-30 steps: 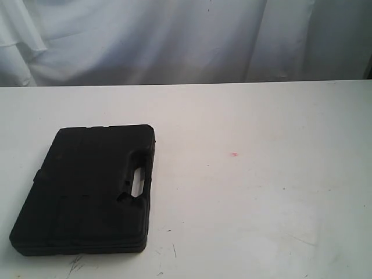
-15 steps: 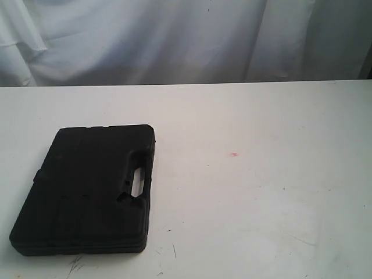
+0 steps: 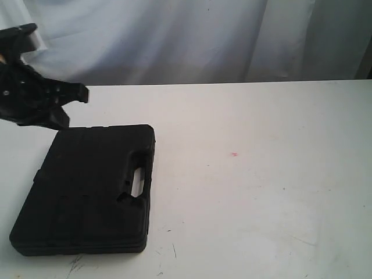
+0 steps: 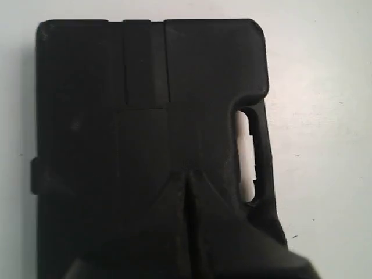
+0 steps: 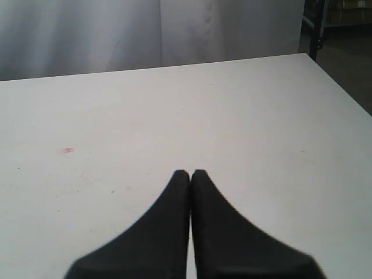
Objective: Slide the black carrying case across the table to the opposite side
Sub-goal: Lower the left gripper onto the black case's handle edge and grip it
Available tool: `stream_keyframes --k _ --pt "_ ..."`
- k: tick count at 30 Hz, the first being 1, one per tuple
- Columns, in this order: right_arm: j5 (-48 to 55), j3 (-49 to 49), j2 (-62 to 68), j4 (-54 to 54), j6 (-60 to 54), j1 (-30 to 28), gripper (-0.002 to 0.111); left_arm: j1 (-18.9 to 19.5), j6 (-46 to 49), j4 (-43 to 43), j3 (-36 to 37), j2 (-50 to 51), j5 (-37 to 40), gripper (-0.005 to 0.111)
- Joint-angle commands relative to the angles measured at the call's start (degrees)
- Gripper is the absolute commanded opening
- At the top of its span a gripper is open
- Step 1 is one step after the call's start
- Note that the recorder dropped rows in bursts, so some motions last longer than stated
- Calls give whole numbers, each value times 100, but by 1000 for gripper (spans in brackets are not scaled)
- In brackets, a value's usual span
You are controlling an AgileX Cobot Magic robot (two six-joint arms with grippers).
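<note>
Left end effector (image 4: pixel 187 174), pressed together, has arrived over the black carrying case (image 3: pixel 87 186), which lies unmoved on the table (image 3: pixel 261 192). Right end effector (image 5: pixel 190 173) is also pressed together. The slide is judged imminent.

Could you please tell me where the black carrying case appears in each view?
Exterior view: black carrying case lies lower left.
Left wrist view: the case fills most of the picture.
Right wrist view: not in it.
Shared landmark: the reddish spot, exterior and right wrist.
</note>
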Motion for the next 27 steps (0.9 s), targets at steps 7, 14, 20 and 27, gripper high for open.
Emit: stream_keyframes --k 7,14,20,27 --pt "-9 20 -27 -58 -2 11 0 -1245 -1049 349 -784 1312 10 0" --pt "-9 20 -27 -58 -2 11 0 -1695 -1895 887 -1231 1986 111 14" --pt "-9 20 -27 -58 -2 11 0 -1710 -1934 717 -1394 2394 17 35" --pt "-9 20 -27 -58 -2 11 0 -1710 -2094 684 -1451 2789 -41 41"
